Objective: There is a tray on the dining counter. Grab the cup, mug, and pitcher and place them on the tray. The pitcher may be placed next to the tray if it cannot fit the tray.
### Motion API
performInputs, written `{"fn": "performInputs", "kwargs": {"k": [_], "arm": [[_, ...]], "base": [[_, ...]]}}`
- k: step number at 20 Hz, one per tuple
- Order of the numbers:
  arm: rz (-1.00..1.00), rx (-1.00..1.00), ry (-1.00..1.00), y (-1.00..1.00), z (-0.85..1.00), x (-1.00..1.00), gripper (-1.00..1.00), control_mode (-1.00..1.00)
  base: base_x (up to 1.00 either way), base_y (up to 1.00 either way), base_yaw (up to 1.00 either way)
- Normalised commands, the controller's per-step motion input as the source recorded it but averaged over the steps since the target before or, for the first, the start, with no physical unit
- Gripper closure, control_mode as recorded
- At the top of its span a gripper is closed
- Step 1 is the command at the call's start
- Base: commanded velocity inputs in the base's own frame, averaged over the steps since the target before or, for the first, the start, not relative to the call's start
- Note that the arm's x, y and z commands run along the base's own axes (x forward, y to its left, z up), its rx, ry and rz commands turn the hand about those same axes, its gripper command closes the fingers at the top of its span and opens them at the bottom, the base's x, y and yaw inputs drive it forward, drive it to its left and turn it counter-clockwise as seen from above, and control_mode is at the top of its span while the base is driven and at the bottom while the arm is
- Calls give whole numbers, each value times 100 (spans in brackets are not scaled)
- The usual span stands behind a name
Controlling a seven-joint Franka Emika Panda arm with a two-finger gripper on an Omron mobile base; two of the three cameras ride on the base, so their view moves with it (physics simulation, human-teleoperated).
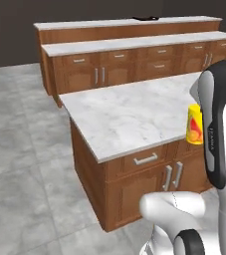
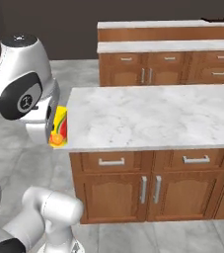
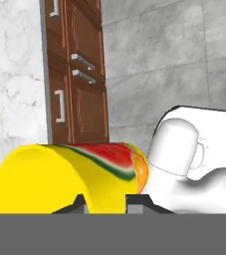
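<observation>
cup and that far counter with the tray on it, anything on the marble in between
Nothing: in the left base view, the marble top beyond the held cup is bare, then comes open floor before the dining counter with the tray.

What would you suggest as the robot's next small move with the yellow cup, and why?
Probably carry the cup on toward the far dining counter. The tool is closed on it, held in the air beside the drawered counter, and a dark flat thing, perhaps the tray, lies far away there.
</observation>
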Motion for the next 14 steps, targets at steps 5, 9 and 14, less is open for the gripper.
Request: {"fn": "performInputs", "kwargs": {"k": [5,9,14], "arm": [[0,0,0,0,0,0,100,100],[0,0,0,0,0,0,100,100],[0,0,0,0,0,0,100,100]], "base": [[47,1,-14],[0,67,-1],[-2,100,-2]]}}
